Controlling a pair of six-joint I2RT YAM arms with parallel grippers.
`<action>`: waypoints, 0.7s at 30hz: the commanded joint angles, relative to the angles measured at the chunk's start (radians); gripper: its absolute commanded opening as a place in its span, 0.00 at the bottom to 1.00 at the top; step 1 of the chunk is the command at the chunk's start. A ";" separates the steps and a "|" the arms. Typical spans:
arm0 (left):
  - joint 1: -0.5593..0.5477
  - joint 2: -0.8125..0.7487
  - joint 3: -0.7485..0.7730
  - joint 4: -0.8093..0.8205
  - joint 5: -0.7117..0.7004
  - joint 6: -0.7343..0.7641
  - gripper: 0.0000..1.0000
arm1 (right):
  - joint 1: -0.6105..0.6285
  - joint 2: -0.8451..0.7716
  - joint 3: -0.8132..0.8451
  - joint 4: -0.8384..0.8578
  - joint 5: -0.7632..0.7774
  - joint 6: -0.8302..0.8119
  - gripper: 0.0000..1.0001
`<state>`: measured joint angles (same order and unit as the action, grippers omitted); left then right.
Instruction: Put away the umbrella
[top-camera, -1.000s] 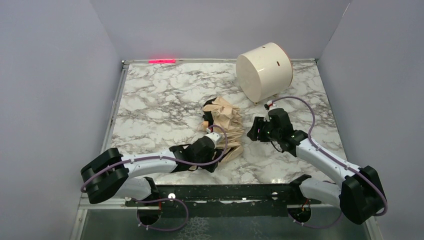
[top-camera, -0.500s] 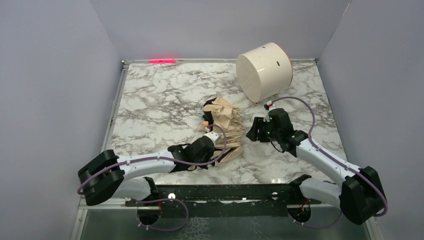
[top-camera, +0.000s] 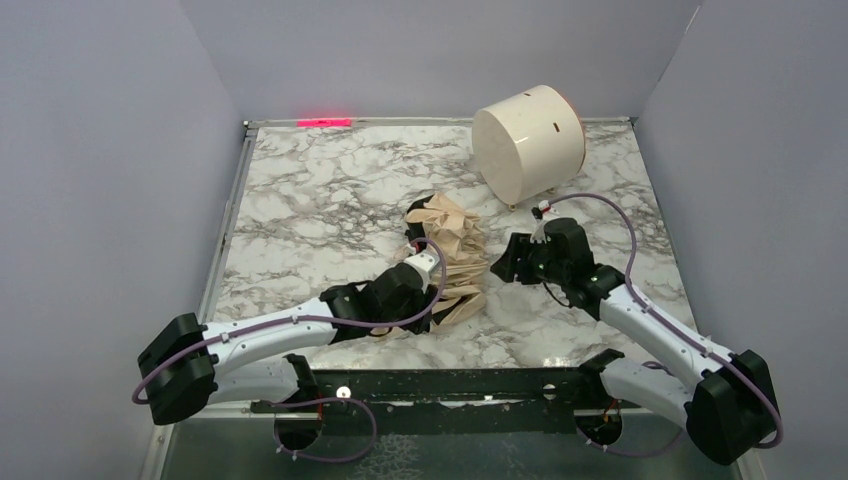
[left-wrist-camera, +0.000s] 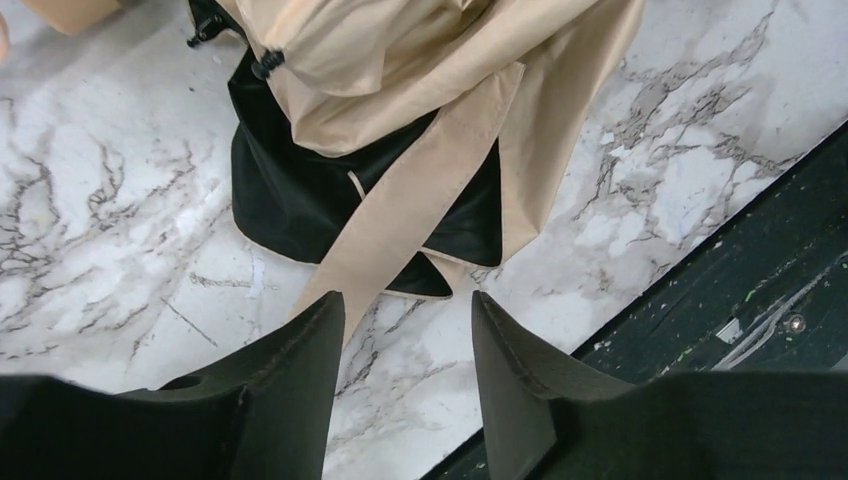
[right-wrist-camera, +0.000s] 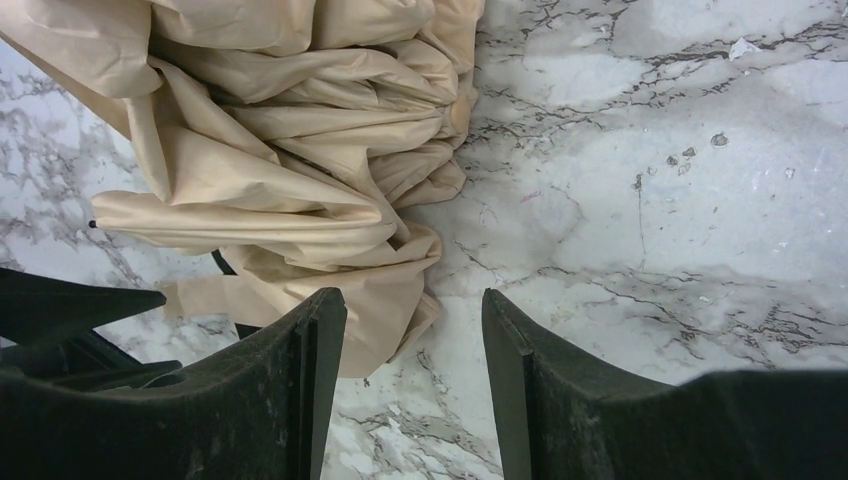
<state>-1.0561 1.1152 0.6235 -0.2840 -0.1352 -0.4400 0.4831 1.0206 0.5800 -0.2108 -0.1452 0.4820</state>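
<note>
The umbrella (top-camera: 450, 250) lies folded in a crumpled beige heap in the middle of the marble table, black lining showing at its near end (left-wrist-camera: 300, 200). Its tan strap (left-wrist-camera: 410, 215) runs down to my left gripper's left fingertip (left-wrist-camera: 320, 320). My left gripper (left-wrist-camera: 405, 300) hovers open over bare marble just short of the near end, nothing between its fingers. My right gripper (right-wrist-camera: 410, 298) stands open at the umbrella's right side (top-camera: 503, 262). A fold of the umbrella's fabric (right-wrist-camera: 290, 150) reaches just inside the right gripper's left finger (right-wrist-camera: 320, 340).
A white cylindrical drum (top-camera: 528, 140) lies on its side at the back right. A black rail (top-camera: 450, 385) runs along the table's near edge, close by the left gripper (left-wrist-camera: 760, 260). Grey walls stand on three sides.
My left arm has risen, lifting its gripper higher at the umbrella's near end. The right gripper has shifted only slightly.
</note>
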 joint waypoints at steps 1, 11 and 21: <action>-0.007 0.051 -0.030 0.000 0.038 0.018 0.53 | 0.003 -0.015 -0.026 0.004 -0.030 0.015 0.58; -0.007 0.175 -0.016 0.058 -0.071 0.022 0.54 | 0.003 -0.037 -0.034 -0.010 -0.036 0.017 0.58; -0.007 0.244 0.004 0.092 -0.104 0.049 0.61 | 0.003 -0.030 -0.043 0.001 -0.048 0.018 0.58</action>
<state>-1.0561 1.3323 0.5999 -0.2184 -0.1894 -0.4099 0.4831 1.0000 0.5537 -0.2119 -0.1684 0.4969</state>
